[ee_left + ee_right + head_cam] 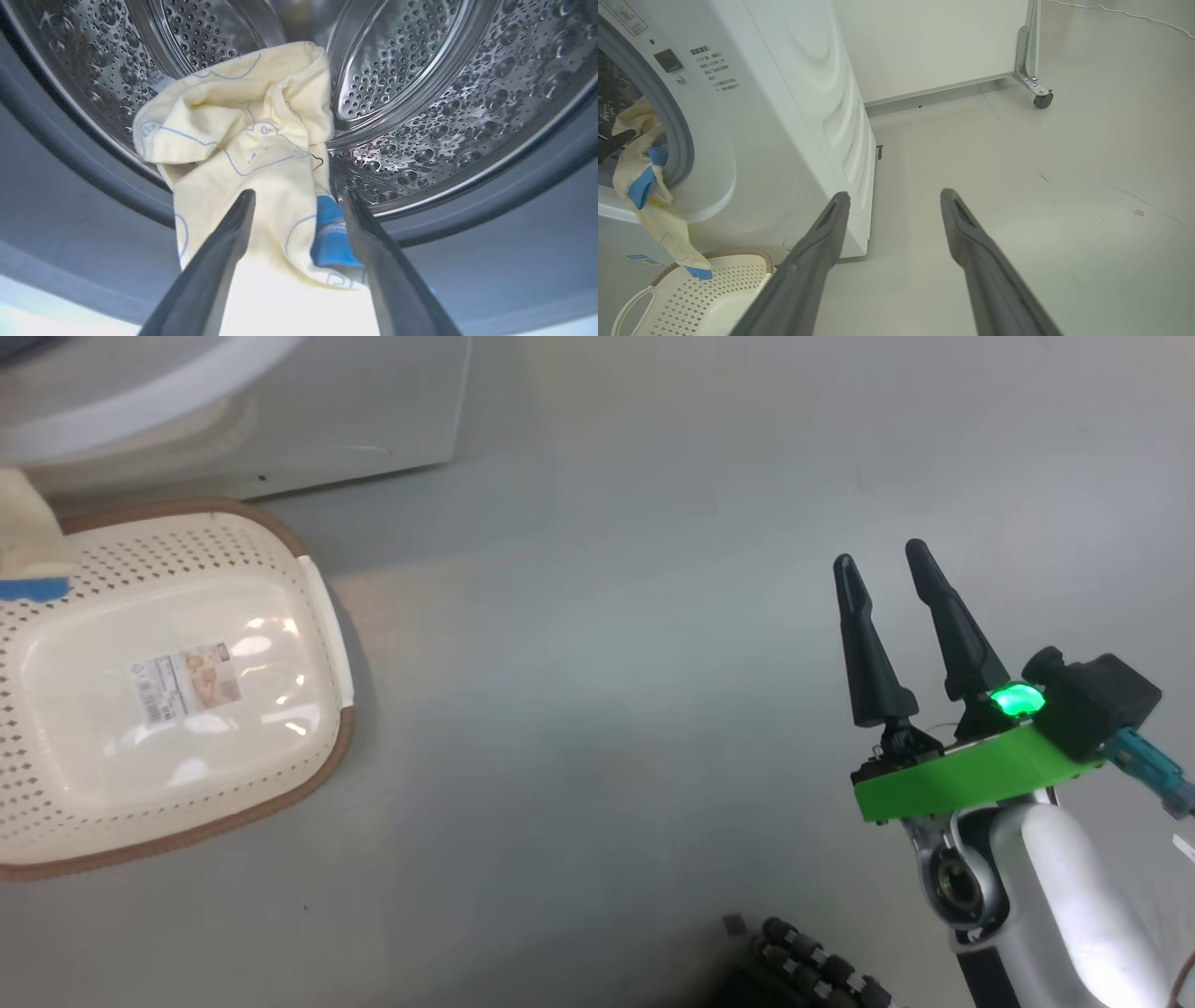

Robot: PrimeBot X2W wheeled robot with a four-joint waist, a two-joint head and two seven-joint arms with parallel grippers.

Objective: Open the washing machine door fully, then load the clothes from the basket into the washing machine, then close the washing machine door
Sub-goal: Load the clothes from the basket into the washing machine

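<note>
Loading step, seen from beside the washing machine [784, 116]. The left tool [298, 193] points into the steel drum [420, 70] with its fingers spread wide and gripping nothing. The cream-yellow garment [243, 126] lies between and beyond them. Its upper part is inside the drum, while its blue-banded tail hangs out over the grey gasket [70, 186] down to the far rim of the basket [168, 546].

The basket's floor shows its label [187, 683], so this looks like the last piece. To do the step well, the tool should probably close on the hanging fold near the lip and carry it deep into the drum. The tail should come clear of the gasket, since soft cloth tends to slide back out.

The right tool [879, 553] hangs wide open and empty over the floor [607, 663], well to the right of the basket. The floor is smooth pale grey. At the far right a white panel stands on a caster [1041, 100].
</note>
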